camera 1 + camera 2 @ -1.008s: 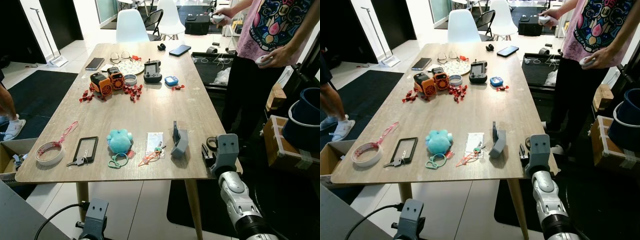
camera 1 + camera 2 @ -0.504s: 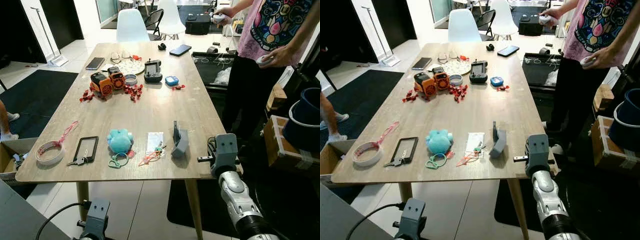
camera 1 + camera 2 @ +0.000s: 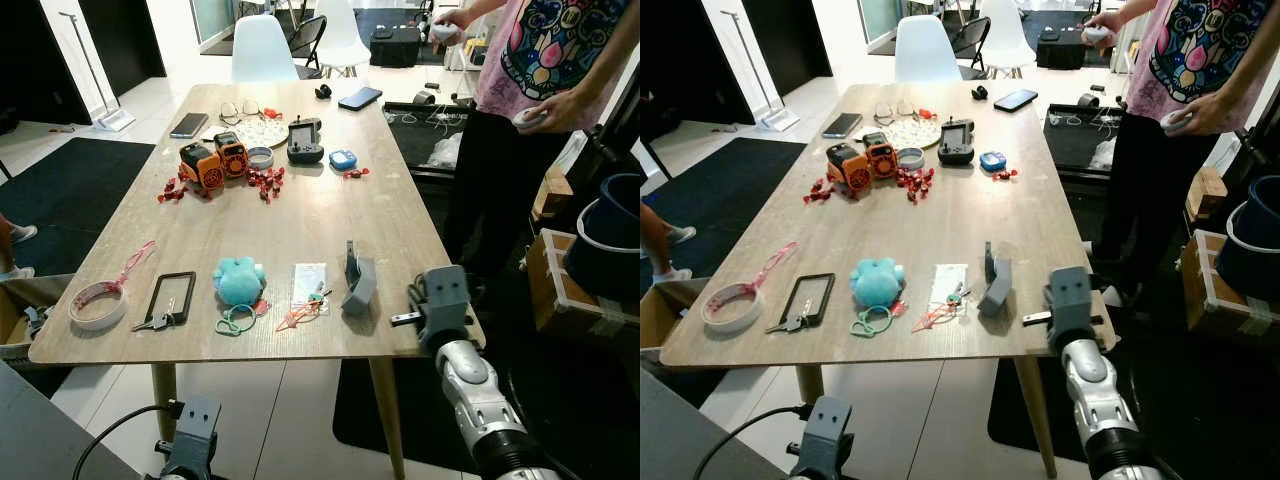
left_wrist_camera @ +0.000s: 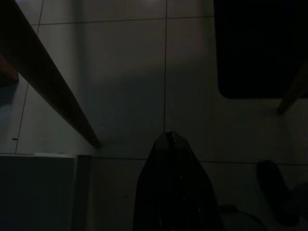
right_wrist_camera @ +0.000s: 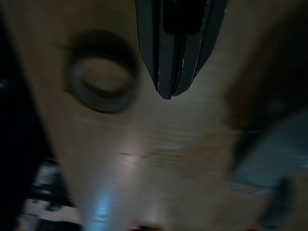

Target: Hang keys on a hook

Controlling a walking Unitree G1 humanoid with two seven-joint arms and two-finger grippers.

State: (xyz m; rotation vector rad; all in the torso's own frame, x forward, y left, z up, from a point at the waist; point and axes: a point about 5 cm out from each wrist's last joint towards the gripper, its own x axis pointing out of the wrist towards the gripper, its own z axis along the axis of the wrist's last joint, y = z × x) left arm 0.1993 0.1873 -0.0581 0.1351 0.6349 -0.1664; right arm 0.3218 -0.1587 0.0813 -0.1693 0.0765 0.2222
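While the left pincer (image 4: 171,144) hangs idle under the table with its fingers pressed together, the right pincer (image 5: 166,91) hovers clenched and empty over the near right edge of the light wooden table (image 3: 310,215). Just to its left stands the grey plastic hook stand (image 3: 358,280). Farther left lie the keys (image 3: 305,312) on a black frame, beside a teal plush toy (image 3: 240,280).

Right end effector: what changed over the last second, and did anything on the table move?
The right end effector edged slightly sideways at the table's right edge toward the grey hook stand, holding nothing. The keys and plush stayed put.
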